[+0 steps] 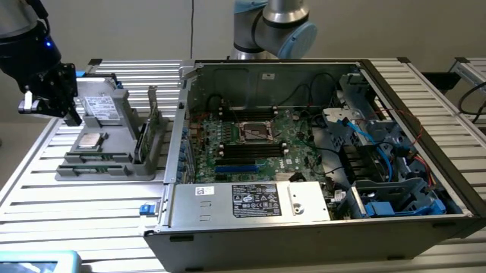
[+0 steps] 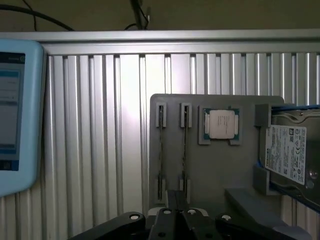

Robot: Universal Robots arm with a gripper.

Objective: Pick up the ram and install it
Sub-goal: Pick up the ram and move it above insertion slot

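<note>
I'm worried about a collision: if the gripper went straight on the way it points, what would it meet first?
Probably the tray, at or beside the end of a ram stick; the gripper hangs over that spot, though depth is unclear.

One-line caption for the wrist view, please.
Shut gripper hovers above the grey holder, near two edge-on ram sticks beside the processor chip.

Slatted table (image 1: 76, 199) carries open PC case (image 1: 304, 244). Inside: motherboard (image 1: 235, 151), socket (image 1: 256, 132) mid-board, labelled metal box (image 1: 254, 200) at near edge, blue cables (image 1: 357, 128) toward exterior view's right. Grey holder (image 2: 225, 170) beside case holds processor (image 2: 221, 124) and drive (image 2: 287, 152). Pale-blue screen unit (image 2: 15, 115) on table.
</note>
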